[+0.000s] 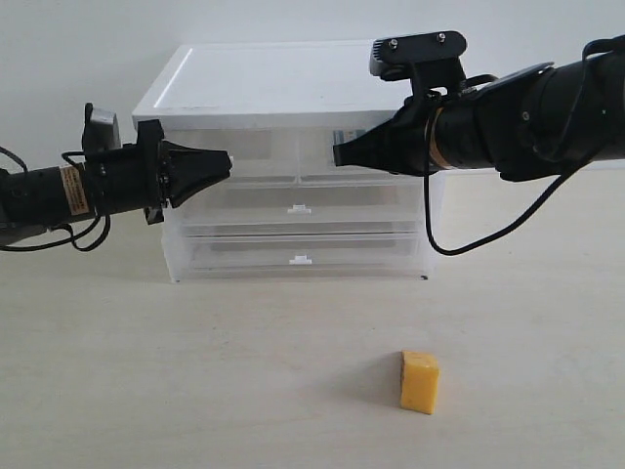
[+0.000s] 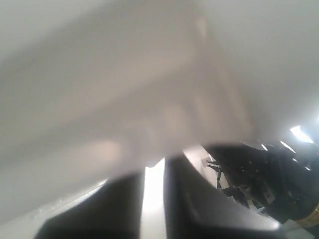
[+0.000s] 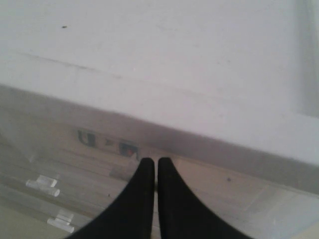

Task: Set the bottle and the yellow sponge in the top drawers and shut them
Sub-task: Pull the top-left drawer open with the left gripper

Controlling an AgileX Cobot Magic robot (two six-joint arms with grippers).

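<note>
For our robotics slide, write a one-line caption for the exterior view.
Left gripper and right gripper, only the right fully shut, point at the top drawers; the yellow sponge sits on the table in front.

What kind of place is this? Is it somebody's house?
Most likely a robot lab or test bench, not a house: two black robot arms work at a small plastic drawer cabinet on a pale table, with a plain white wall behind.

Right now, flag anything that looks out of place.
Only the sponge: it stands upright, alone on the table, well in front of the cabinet and not inside it. Nothing looks spilled or damaged.
</note>
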